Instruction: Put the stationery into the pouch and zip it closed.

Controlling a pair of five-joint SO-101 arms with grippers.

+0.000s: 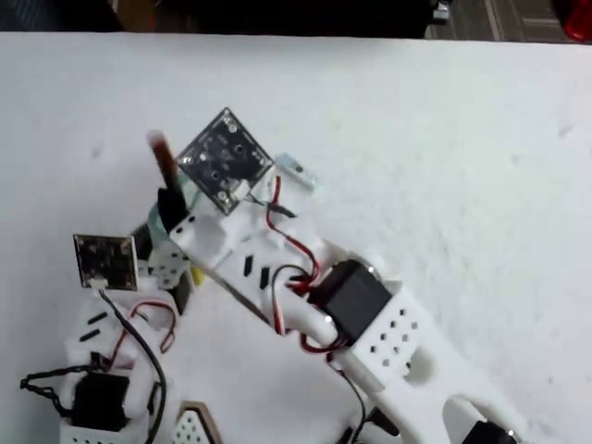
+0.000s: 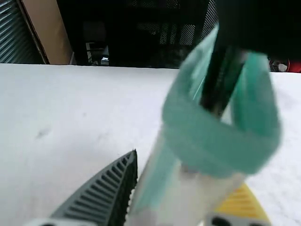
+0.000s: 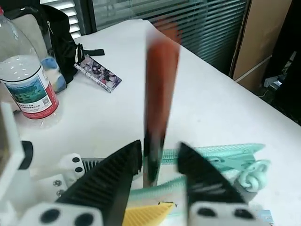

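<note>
Your right tool (image 3: 160, 149) has its black jaws parted around the dark lower end of the red-brown and black pen (image 3: 160, 80). The pen stands nearly upright, with its long axis rising straight out of the jaws. As I judge it, the coming move turns on how that axis lines up with the mouth of the teal fabric pouch (image 2: 214, 141). In the left wrist view the pen's dark end appears to sit inside the teal loop of the open mouth, so the pouch lies directly below your right tool, along the pen's own line. In the high view the red end leans toward 11 o'clock from the jaws, and the pouch peeks out at about 7 o'clock, low over the white counter (image 1: 416, 139). Your left tool (image 2: 141, 179) sits right against the pouch's side. It has a hold on the pouch. You would likely do better to feed the pen down its own axis than to move it sideways.
</note>
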